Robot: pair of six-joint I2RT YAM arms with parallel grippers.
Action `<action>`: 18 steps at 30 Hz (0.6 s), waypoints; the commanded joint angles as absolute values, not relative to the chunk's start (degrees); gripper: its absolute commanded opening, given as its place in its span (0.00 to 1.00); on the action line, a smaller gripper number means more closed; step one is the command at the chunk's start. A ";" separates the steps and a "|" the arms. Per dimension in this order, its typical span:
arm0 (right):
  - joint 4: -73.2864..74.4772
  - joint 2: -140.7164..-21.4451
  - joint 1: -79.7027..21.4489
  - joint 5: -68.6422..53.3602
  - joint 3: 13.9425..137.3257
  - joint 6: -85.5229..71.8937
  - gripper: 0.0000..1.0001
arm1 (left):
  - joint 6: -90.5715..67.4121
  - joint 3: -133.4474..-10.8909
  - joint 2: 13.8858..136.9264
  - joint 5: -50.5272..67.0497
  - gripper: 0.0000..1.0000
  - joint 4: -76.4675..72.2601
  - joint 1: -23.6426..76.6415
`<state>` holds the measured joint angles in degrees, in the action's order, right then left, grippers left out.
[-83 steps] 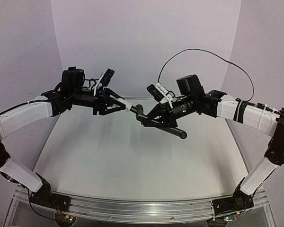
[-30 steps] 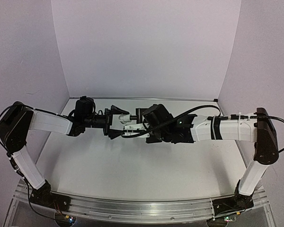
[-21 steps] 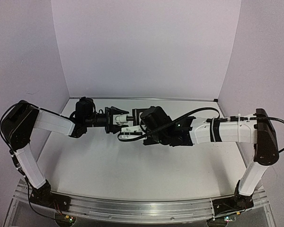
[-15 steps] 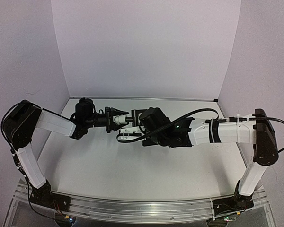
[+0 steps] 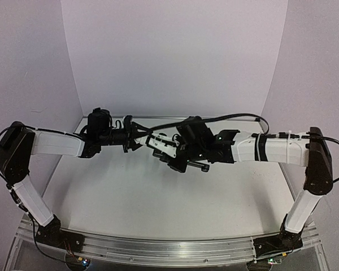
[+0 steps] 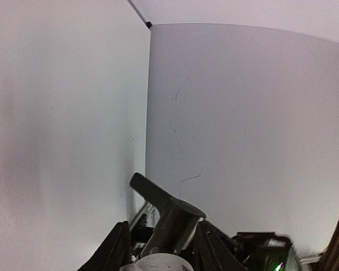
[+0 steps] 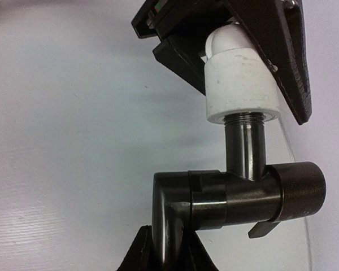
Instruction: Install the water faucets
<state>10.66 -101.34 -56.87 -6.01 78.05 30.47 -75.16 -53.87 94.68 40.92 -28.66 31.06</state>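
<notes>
So both arms meet in mid-air over the bench (image 5: pixel 158 214), nothing resting on it. The left pincer (image 5: pixel 134 137) is closed down around the white fitting (image 7: pixel 240 79), its jaws hugging both sides, and the right pincer (image 7: pixel 165 248) is shut tight on the lower leg of the black faucet (image 7: pixel 237 195). In the right wrist view the faucet's threaded stem (image 7: pixel 246 119) goes straight up into the mouth of the fitting, and a few threads show below the rim, so I'd say it's started but not fully home. What worries me from here: the fitting is smooth round plastic, so if the threads bind it may just spin inside the left jaws instead of tightening. Same on the other side, since the right pincer only has a narrow bit of the faucet and the crossbar sticks out sideways, so twisting force could swing the whole thing in the grip. If either wrist tips even a little off the shared axis, that's cross-threading on soft plastic. And with everything hanging in the air, a slip means the part drops to the bench. The left wrist view is mostly wall, so no help checking alignment.
</notes>
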 commanded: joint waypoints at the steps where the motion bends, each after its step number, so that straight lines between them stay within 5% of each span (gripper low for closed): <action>1: 6.86 -94.97 -53.73 -43.52 83.74 15.47 0.00 | -49.88 -59.08 88.12 40.59 0.07 -28.95 31.44; 12: 6.90 -95.27 -51.84 -90.38 89.58 8.45 0.00 | -20.11 -59.94 81.57 64.59 0.05 -31.47 31.92; 16: 7.13 -94.79 -51.76 -92.93 88.96 9.81 0.00 | -18.13 -61.55 81.24 72.26 0.03 -32.11 31.90; 18: 7.17 -94.81 -51.02 -92.82 88.32 10.06 0.00 | -15.25 -62.79 80.67 71.41 0.16 -28.00 31.89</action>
